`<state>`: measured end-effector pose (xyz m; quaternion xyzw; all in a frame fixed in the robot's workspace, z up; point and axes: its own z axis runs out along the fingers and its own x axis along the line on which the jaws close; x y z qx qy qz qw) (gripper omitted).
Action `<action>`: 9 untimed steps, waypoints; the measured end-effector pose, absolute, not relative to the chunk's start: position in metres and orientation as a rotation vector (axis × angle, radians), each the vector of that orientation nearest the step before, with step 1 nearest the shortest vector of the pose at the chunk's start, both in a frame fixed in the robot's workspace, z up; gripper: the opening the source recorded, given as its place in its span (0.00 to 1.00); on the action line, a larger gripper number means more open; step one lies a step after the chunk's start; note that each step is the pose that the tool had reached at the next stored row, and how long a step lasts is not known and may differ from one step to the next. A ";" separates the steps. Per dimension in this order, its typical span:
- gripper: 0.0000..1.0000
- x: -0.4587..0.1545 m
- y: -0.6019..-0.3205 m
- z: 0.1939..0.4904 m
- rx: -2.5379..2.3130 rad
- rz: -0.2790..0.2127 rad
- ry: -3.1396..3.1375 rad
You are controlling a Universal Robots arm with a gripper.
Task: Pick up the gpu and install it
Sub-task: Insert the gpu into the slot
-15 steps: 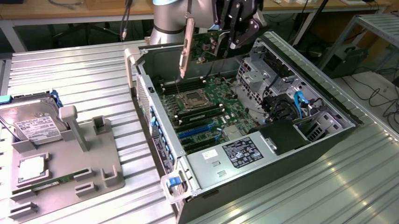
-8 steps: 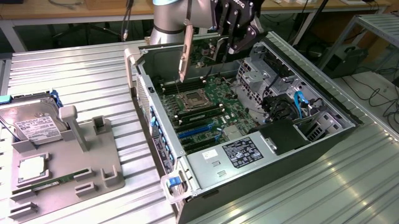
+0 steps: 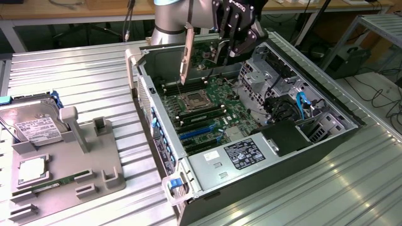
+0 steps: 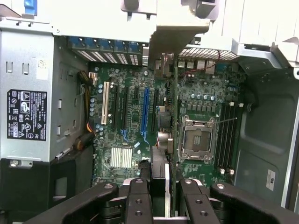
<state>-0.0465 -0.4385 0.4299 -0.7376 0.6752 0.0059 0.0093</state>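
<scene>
In the exterior view the gpu is held on edge over the open computer case, clamped by the gripper, and in the wrist view it is seen between the fingers, parallel to the expansion slots, presumably for insertion.

bright, even overhead light; pale glare on the ribbed metal table at the exterior view's right; soft shadow inside the computer case.
</scene>
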 end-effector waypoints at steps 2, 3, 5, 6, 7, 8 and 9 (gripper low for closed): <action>0.28 -0.046 -0.439 0.429 -2.304 0.019 2.109; 0.28 -0.046 -0.439 0.429 -2.304 0.019 2.108; 0.28 -0.046 -0.439 0.428 -2.304 0.019 2.109; 0.28 -0.046 -0.439 0.427 -2.304 0.019 2.108; 0.28 -0.046 -0.439 0.427 -2.304 0.019 2.109; 0.28 -0.046 -0.439 0.427 -2.304 0.019 2.109; 0.28 -0.046 -0.439 0.426 -2.304 0.019 2.109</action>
